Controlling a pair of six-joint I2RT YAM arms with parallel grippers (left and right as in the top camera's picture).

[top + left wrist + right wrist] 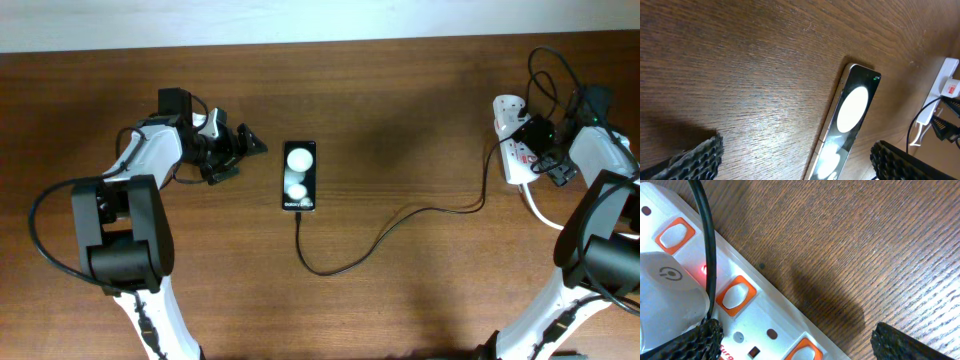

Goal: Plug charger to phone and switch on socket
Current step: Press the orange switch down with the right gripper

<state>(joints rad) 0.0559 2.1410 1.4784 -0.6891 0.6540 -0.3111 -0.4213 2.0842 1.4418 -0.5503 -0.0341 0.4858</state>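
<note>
The black phone lies flat at the table's centre, its screen reflecting two white spots; it also shows in the left wrist view. The thin black charger cable runs from the phone's near end, loops right and rises to the white socket strip. My left gripper is open and empty just left of the phone. My right gripper is open and hovers over the strip. In the right wrist view, the strip shows orange switches, a small lit red light, a white plug and the black cable.
The strip's thick white cord trails toward the right edge. Black robot cables loop above the strip. A white wall edge borders the far side of the wooden table.
</note>
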